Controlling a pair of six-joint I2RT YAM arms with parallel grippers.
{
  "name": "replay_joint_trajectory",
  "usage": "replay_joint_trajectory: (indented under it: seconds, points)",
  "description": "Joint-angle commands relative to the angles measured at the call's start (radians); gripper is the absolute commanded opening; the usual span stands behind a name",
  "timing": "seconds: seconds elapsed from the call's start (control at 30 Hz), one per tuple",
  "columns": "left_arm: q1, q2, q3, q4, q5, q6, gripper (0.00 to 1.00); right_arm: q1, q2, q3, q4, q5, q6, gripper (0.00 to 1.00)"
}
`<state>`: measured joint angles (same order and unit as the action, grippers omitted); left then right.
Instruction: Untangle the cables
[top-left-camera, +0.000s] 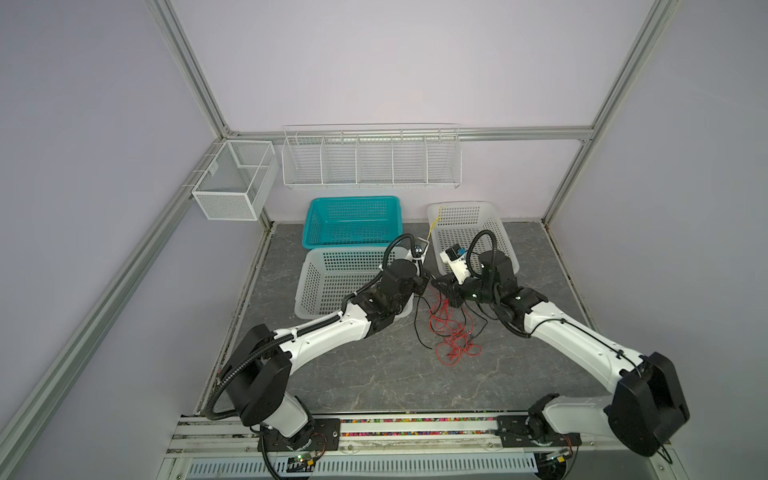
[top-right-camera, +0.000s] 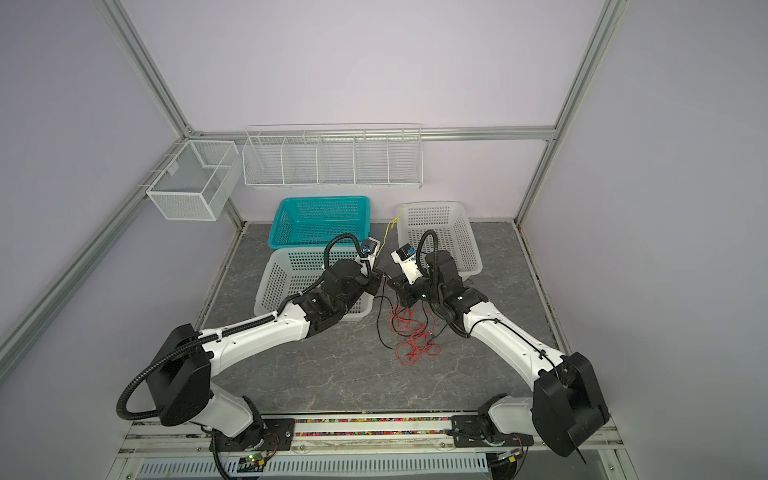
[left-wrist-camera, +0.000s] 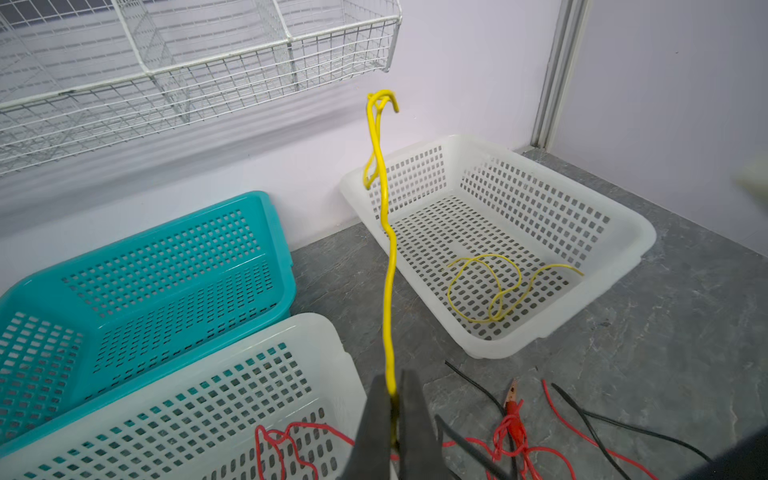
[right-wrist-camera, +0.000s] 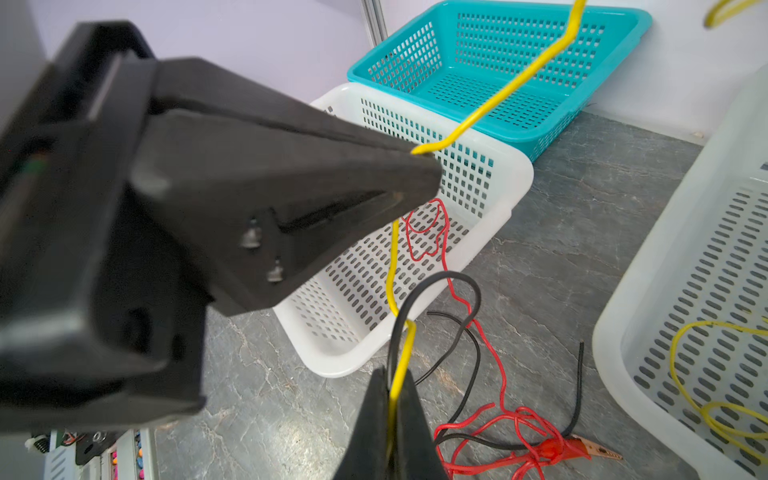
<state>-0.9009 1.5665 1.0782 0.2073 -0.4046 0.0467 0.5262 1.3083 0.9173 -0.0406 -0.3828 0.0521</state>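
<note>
Left wrist view: clamped shut on the yellow cable (left-wrist-camera: 390, 291) with the left fingers (left-wrist-camera: 376, 424), just beside the near white basket (left-wrist-camera: 324, 332). Nipped tight in the right fingers (right-wrist-camera: 370, 428) as well. Red and black cables (top-left-camera: 453, 336) tangled on the bench (top-left-camera: 374, 374) right of that basket.

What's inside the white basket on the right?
A loose yellow cable lies looped on the basket's floor; nothing else shows in the left wrist view. In both top views the right arm covers its near part, hiding that cable.

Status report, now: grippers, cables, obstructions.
Left gripper and right gripper both shut on the yellow cable. Red cables tangled on table. Black cable loops across yellow near right gripper.
</note>
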Motion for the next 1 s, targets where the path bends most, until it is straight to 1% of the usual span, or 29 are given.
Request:
replay_joint_trajectory:
  seconds: [0.0, 0.2, 0.23, 0.27, 0.33, 0.37, 0.43, 0.5, 0.6, 0.7, 0.77, 0.83, 0.9, 0.97]
  points:
    - [0.039, 0.042, 0.038, -0.064, -0.242, -0.01, 0.0, 0.007, -0.082, -0.032, -0.08, -0.024, -0.008, 0.06]
    - [0.039, 0.043, 0.025, -0.074, -0.259, -0.005, 0.0, 0.006, -0.169, -0.07, -0.155, 0.196, -0.012, 0.06]
    - [0.038, 0.039, 0.021, -0.074, -0.26, -0.007, 0.0, 0.005, -0.175, -0.072, -0.164, 0.221, -0.009, 0.08]
    - [0.039, 0.037, 0.019, -0.074, -0.263, -0.009, 0.0, 0.006, -0.178, -0.074, -0.171, 0.232, -0.005, 0.12]
    - [0.039, 0.032, 0.019, -0.075, -0.259, -0.014, 0.0, 0.006, -0.177, -0.083, -0.168, 0.208, 0.005, 0.12]
    - [0.037, 0.03, 0.018, -0.074, -0.253, -0.02, 0.0, 0.006, -0.174, -0.091, -0.156, 0.195, 0.015, 0.11]
    - [0.038, 0.026, 0.017, -0.072, -0.24, -0.025, 0.0, 0.006, -0.172, -0.113, -0.128, 0.193, 0.038, 0.07]
    - [0.038, 0.023, 0.018, -0.074, -0.234, -0.021, 0.0, 0.006, -0.175, -0.128, -0.116, 0.22, 0.052, 0.06]
    - [0.039, 0.011, 0.0, -0.058, -0.183, -0.003, 0.0, 0.006, -0.156, -0.113, -0.138, 0.284, 0.068, 0.06]
    - [0.036, -0.009, -0.002, -0.042, -0.089, 0.021, 0.0, 0.006, -0.119, -0.109, -0.139, 0.29, 0.076, 0.06]
    - [0.035, -0.013, 0.017, -0.042, -0.043, 0.039, 0.0, 0.005, -0.1, -0.113, -0.131, 0.316, 0.092, 0.09]
    - [0.035, -0.007, 0.047, -0.049, -0.003, 0.054, 0.0, 0.006, -0.089, -0.118, -0.137, 0.39, 0.122, 0.12]
    - [0.035, 0.01, 0.085, -0.072, 0.025, 0.064, 0.0, 0.002, -0.101, -0.133, -0.14, 0.477, 0.156, 0.13]
    - [0.035, 0.039, 0.137, -0.112, 0.045, 0.069, 0.0, -0.007, -0.131, -0.152, -0.144, 0.553, 0.193, 0.21]
